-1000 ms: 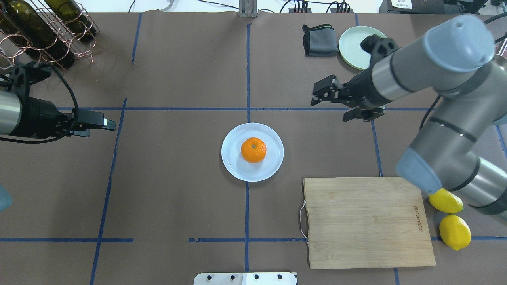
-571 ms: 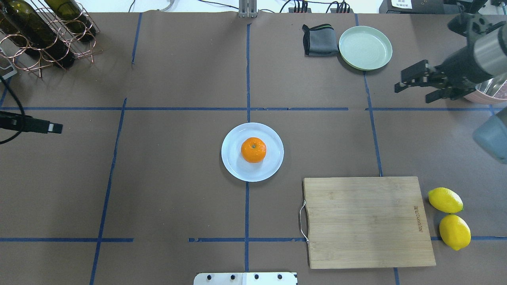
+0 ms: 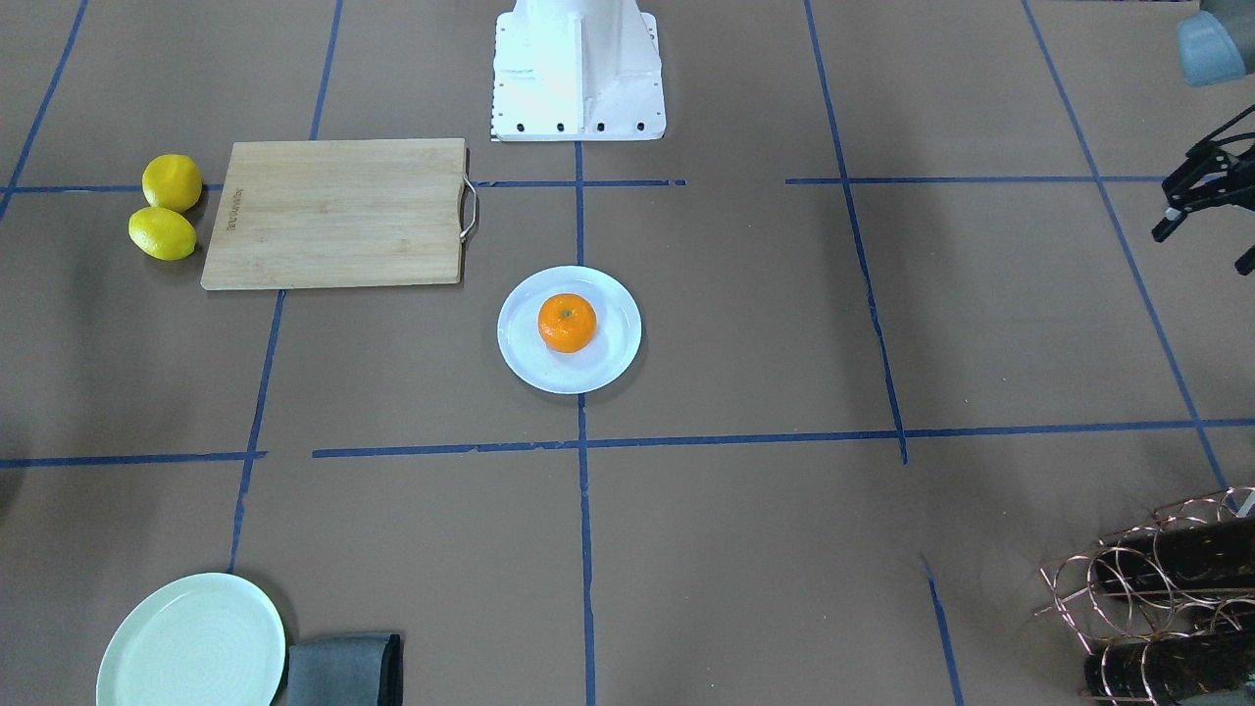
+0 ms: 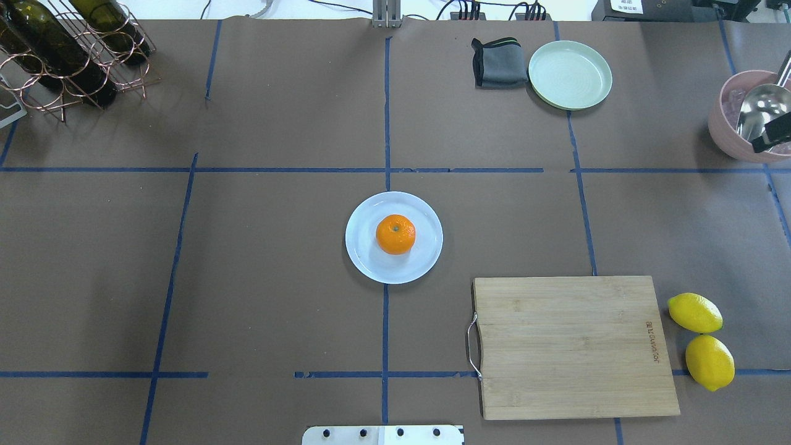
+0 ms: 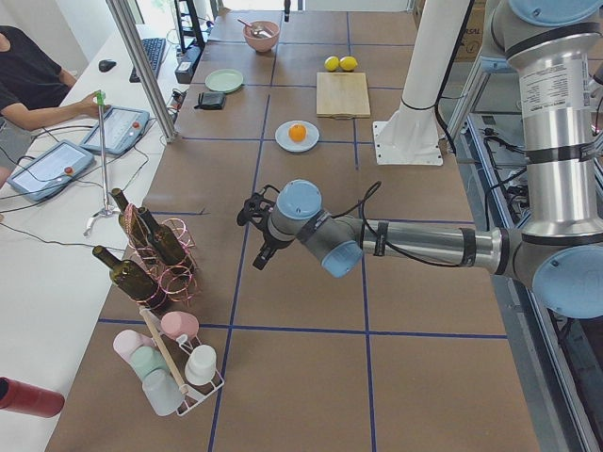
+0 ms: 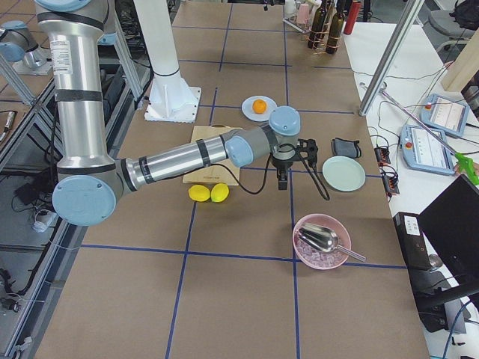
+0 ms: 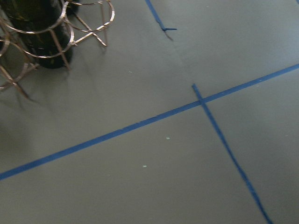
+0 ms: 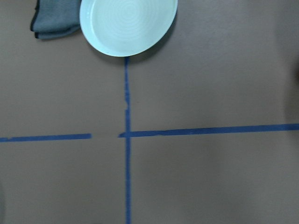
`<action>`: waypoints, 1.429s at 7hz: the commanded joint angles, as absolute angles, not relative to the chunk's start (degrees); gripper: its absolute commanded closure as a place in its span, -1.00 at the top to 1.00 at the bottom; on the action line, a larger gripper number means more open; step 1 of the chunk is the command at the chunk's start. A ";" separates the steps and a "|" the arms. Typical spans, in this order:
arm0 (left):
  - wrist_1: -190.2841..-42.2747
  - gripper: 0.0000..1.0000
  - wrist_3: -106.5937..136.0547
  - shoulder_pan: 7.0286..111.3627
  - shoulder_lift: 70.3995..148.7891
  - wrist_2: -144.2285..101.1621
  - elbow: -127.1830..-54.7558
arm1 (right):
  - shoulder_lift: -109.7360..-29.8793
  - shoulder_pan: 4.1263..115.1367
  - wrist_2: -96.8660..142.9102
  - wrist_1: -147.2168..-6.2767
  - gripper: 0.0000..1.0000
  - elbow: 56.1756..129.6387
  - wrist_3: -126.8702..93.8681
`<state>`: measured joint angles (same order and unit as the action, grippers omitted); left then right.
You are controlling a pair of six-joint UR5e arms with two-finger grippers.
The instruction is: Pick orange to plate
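Observation:
The orange [image 4: 395, 234] rests in the middle of the white plate [image 4: 366, 262] at the table's centre, as the front view also shows with the orange [image 3: 567, 322] on the plate [image 3: 613, 365]. Neither gripper is near it. My left gripper [image 3: 1202, 247] is at the table's left edge, its fingers apart and empty; the left side view shows the left gripper [image 5: 259, 235] near the wine rack. Of my right gripper [image 6: 288, 168], only one finger [image 4: 772, 133] enters the overhead view, over the pink bowl, and I cannot tell its state. Both wrist views show no fingers.
A wooden cutting board [image 4: 571, 346] lies front right with two lemons [image 4: 695, 313] beside it. A mint-green plate [image 4: 570, 74] and grey cloth [image 4: 497, 62] sit at the back right. A pink bowl [image 4: 726, 139] holds a ladle. The wine rack [image 4: 68, 49] stands back left.
Both arms have pulled away outward, the left one out past the left edge and the right one to the far right edge. The orange and plate have not moved.

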<state>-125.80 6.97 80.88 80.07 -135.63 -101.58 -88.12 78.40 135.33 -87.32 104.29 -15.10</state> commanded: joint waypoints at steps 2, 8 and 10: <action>-89.33 0.99 -10.10 89.38 88.47 -135.79 -101.77 | -87.89 84.62 133.13 -98.15 1.00 101.26 4.12; -86.48 1.00 -10.28 89.38 86.75 -138.06 -101.34 | -87.72 85.78 134.56 -99.58 1.00 101.78 4.40; -87.27 1.00 -10.28 89.38 85.70 -142.37 -102.04 | -84.66 84.73 134.04 -101.58 1.00 101.52 4.22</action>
